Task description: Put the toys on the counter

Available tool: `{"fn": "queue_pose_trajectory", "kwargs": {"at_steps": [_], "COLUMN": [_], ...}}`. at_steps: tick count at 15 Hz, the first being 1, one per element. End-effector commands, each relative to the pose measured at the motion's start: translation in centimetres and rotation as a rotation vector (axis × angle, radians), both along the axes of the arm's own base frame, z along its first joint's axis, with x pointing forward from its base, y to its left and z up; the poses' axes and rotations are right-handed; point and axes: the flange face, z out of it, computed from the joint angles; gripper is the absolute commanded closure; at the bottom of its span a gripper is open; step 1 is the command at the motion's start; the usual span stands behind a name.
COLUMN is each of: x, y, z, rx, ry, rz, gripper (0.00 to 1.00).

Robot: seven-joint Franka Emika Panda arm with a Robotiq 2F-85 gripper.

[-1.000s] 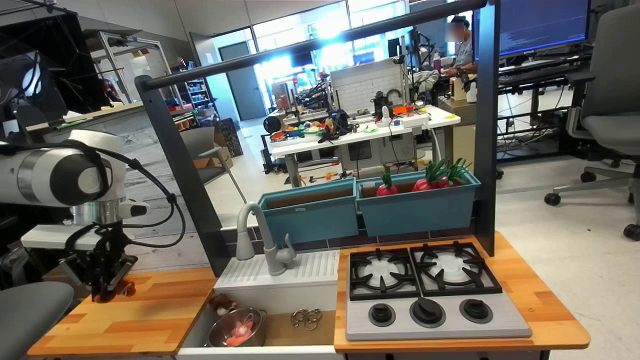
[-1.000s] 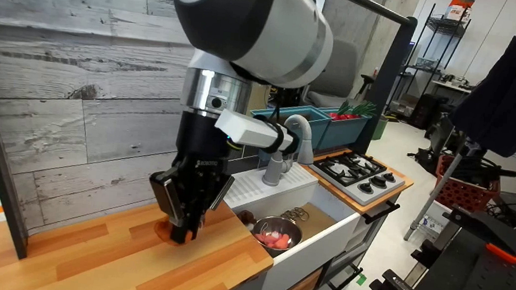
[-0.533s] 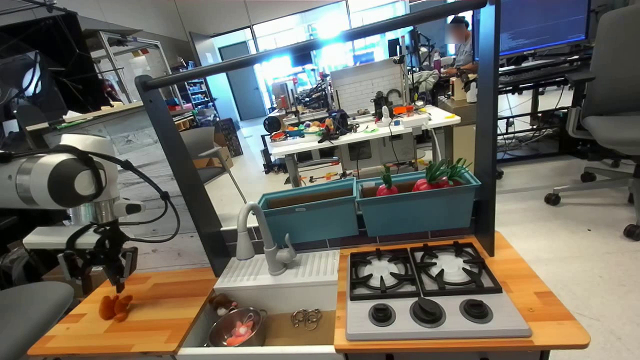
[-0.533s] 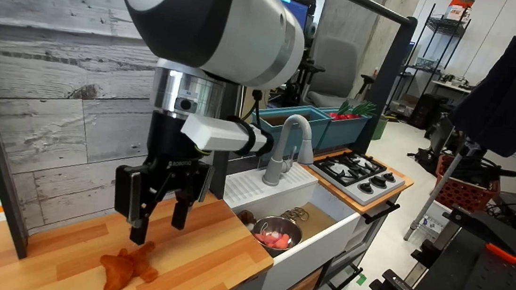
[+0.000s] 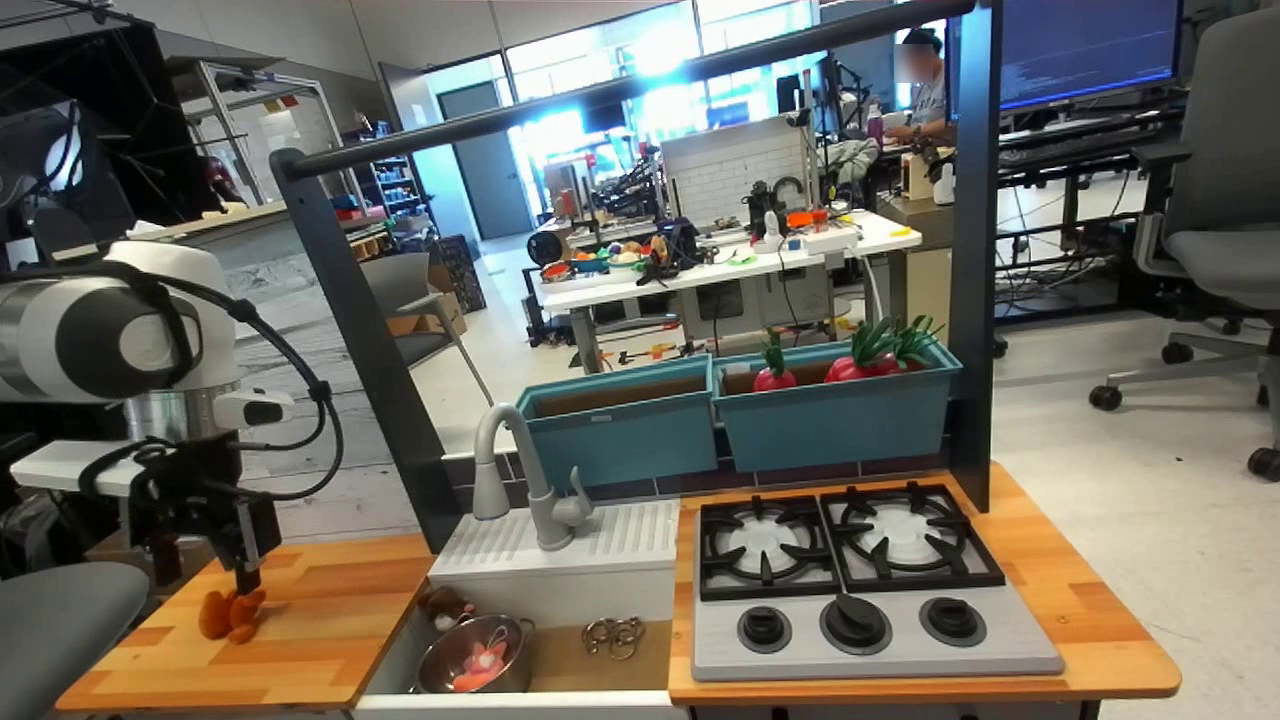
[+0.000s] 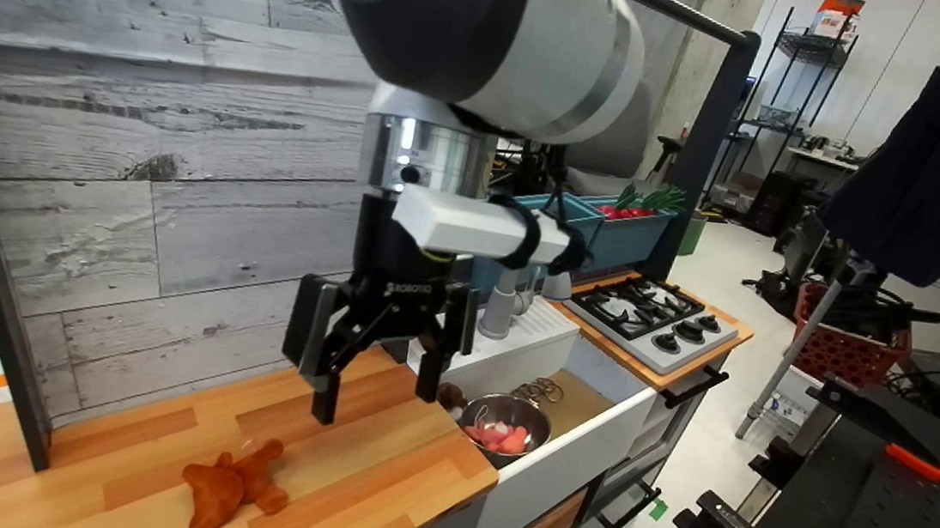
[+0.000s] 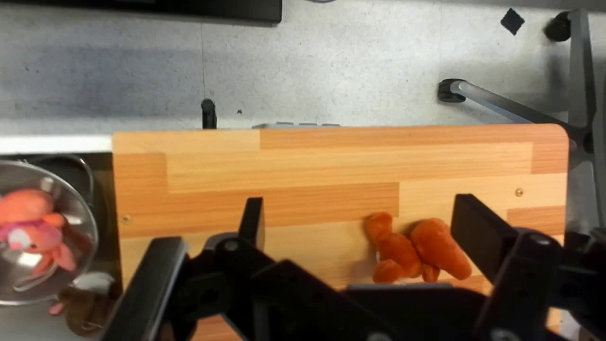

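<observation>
An orange plush toy (image 7: 400,251) lies on the wood-plank counter (image 6: 112,484), left of the sink in both exterior views. My gripper (image 6: 376,396) hangs above the counter, apart from the toy and shifted toward the sink. Its fingers (image 7: 478,232) stand wide open with nothing held; in the wrist view the toy shows below, in the gap between them. A pink toy (image 7: 35,232) rests inside the steel bowl (image 7: 85,227) in the sink. A brown-and-white toy (image 7: 87,308) sits beside that bowl, partly hidden in the exterior views.
The white sink basin (image 6: 583,434) adjoins the counter and also holds some metal rings (image 5: 612,635). A grey faucet (image 5: 545,505) rises behind it. Beyond stands the stove plate (image 5: 870,655). A dark upright post (image 5: 365,350) and a plank wall (image 6: 225,214) border the counter's back.
One second ago the orange toy was in the gripper just over the counter. The jaws have opened, the toy has dropped onto the wood, and the gripper has since moved toward the sink.
</observation>
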Motion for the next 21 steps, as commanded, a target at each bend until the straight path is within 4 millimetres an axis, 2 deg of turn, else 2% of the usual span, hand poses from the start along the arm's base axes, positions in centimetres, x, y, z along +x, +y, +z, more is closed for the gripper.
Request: {"fn": "queue_pose_trajectory", "kwargs": {"at_steps": [1,3,6,8,10,13,14,17,21], "x": [-0.6,-1.5,-2.2,-2.7,-2.8,-1.7,-1.7,-1.7,-1.5], "y": [-1.1,-3.4,-4.3,-4.0,-2.9,-1.0,-1.8,-0.3,-0.9], "z": [0.9,2.6,3.3,4.4,5.9,8.2,6.0,7.8,7.8], "rx": [0.003,0.004,0.000,-0.116,-0.163,-0.263,-0.212,-0.245,-0.253], "ry": [0.019,0.035,0.044,-0.029,-0.111,-0.223,-0.148,-0.198,-0.201], "rz": [-0.049,-0.103,-0.119,-0.188,-0.186,-0.153,-0.167,-0.153,-0.156], "gripper": [0.00,0.00,0.00,0.00,0.00,0.00,0.00,0.00,0.00]}}
